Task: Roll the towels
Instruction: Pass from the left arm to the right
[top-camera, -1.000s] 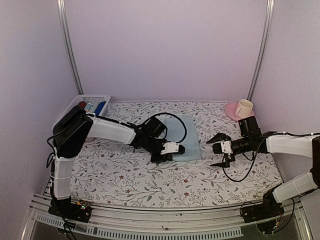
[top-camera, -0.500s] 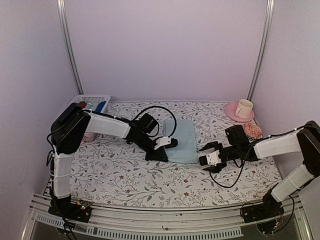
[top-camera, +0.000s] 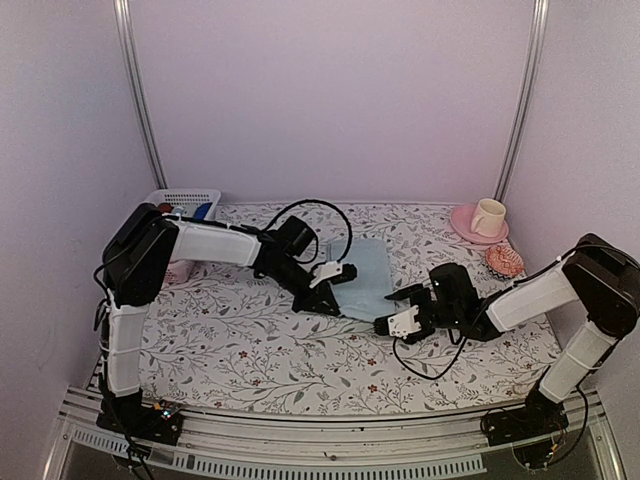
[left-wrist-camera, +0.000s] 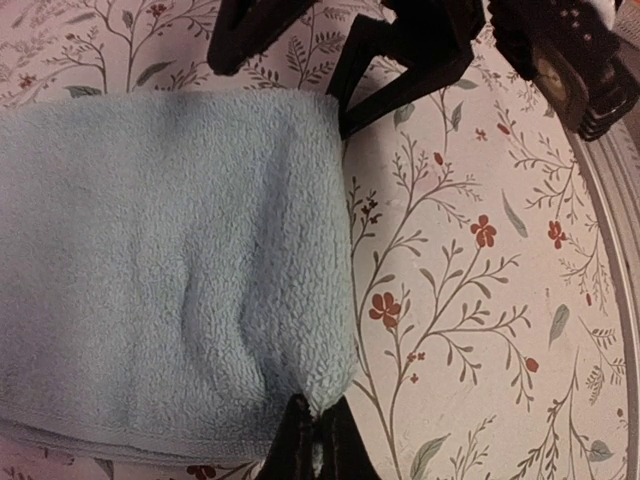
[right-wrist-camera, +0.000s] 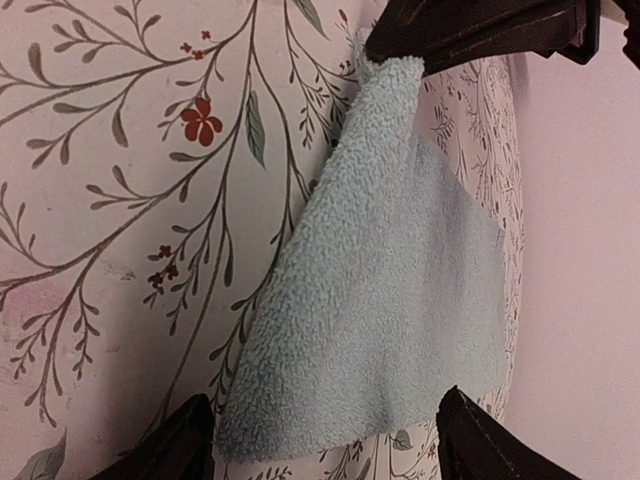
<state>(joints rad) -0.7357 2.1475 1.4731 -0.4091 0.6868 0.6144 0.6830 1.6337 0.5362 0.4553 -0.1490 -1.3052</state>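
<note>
The pale blue towel (top-camera: 368, 272) lies mid-table, and in the left wrist view it (left-wrist-camera: 170, 260) fills the left half. My left gripper (top-camera: 337, 277) is shut on the towel's near-left corner, and a tuft of cloth sits between its tips (left-wrist-camera: 318, 445). My right gripper (top-camera: 398, 312) stands open at the near-right end. In the right wrist view its fingers (right-wrist-camera: 180, 445) straddle the towel's edge (right-wrist-camera: 390, 320) without pinching it. The left gripper (right-wrist-camera: 470, 30) shows at the top of that view, holding the far corner lifted. No pink towel can be made out.
A white basket (top-camera: 186, 200) with coloured rolls stands at the back left. A pink saucer (top-camera: 462, 222) with a cream cup (top-camera: 488, 215) sits at the back right, with a small pink-and-white round thing (top-camera: 503, 260) in front of it. Black cables loop over the towel.
My right gripper has swung left to the towel's near-right end and its jaws have narrowed somewhat. The left gripper has drawn its corner a little back and up.
</note>
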